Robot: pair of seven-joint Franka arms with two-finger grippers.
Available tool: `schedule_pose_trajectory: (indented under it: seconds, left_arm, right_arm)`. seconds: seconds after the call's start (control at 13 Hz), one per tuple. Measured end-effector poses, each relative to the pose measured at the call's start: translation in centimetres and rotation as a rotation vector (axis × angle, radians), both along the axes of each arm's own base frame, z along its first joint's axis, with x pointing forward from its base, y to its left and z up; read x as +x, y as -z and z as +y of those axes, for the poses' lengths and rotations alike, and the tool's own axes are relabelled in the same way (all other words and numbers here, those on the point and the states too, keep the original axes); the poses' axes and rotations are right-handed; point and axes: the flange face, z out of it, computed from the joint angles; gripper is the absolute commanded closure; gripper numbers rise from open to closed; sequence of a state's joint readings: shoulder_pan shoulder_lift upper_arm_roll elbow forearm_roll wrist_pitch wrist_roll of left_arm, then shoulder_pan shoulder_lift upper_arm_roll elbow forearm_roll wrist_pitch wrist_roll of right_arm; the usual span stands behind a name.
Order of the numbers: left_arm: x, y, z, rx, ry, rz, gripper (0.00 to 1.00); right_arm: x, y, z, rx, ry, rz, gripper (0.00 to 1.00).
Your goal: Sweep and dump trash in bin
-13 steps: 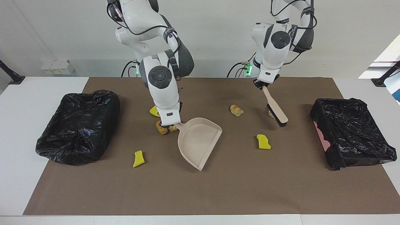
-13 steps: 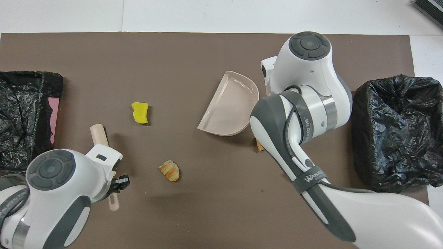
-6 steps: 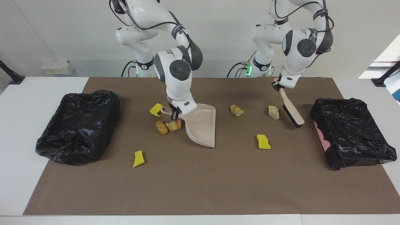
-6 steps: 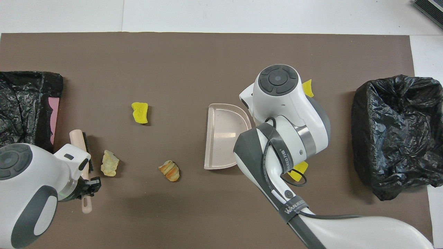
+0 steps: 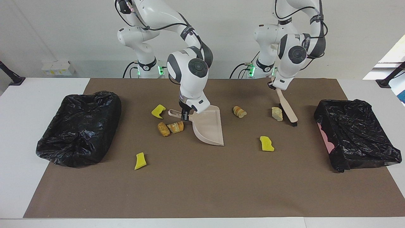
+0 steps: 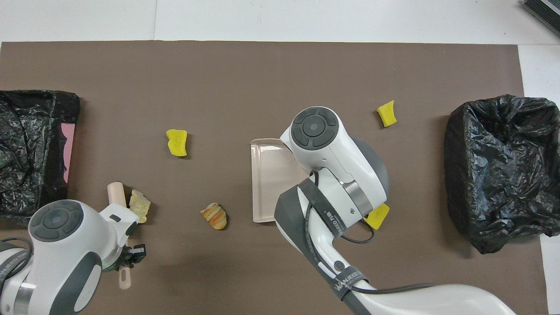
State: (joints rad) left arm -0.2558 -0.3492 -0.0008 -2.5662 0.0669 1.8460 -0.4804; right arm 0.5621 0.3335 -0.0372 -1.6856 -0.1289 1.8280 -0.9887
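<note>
My right gripper [image 5: 184, 114] is shut on the handle of the beige dustpan [image 5: 208, 125], whose open lip faces the left arm's end of the mat; the pan also shows in the overhead view [image 6: 267, 179]. My left gripper [image 5: 274, 85] is shut on the brush [image 5: 286, 107], whose bristles stand right beside a pale bread lump [image 5: 277, 113]. Another bread lump [image 5: 239, 111] lies between pan and brush. Two bread lumps [image 5: 171, 127] lie beside the pan's handle. Yellow chunks lie at three spots: [image 5: 158, 110], [image 5: 140, 161], [image 5: 266, 143].
A bin lined with a black bag [image 5: 79, 126] stands at the right arm's end of the brown mat. A second black-lined bin [image 5: 354, 136] stands at the left arm's end. White table shows around the mat [image 5: 202, 190].
The right gripper swung the dustpan nearer the robots and turned its lip toward the left arm's end. The left gripper drew the brush off the pale lump, then back beside it.
</note>
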Motion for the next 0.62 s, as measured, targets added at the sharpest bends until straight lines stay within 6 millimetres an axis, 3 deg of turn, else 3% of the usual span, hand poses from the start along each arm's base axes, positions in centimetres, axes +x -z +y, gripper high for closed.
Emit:
schedule_pose_trajectory:
  seconds: [0.31,0.62]
  left_arm:
    - [-1.5,-0.2,-6.0,-0.091,0.044,-0.021,1.0]
    - [-2.2,0.6,-10.7,-0.175,0.029,-0.081,1.0]
  right_arm:
    - [-0.1,0.6,0.5,0.005,-0.005,-0.009,1.0]
    - [-0.1,1.0,0.6,0.007,-0.006,-0.012,1.0]
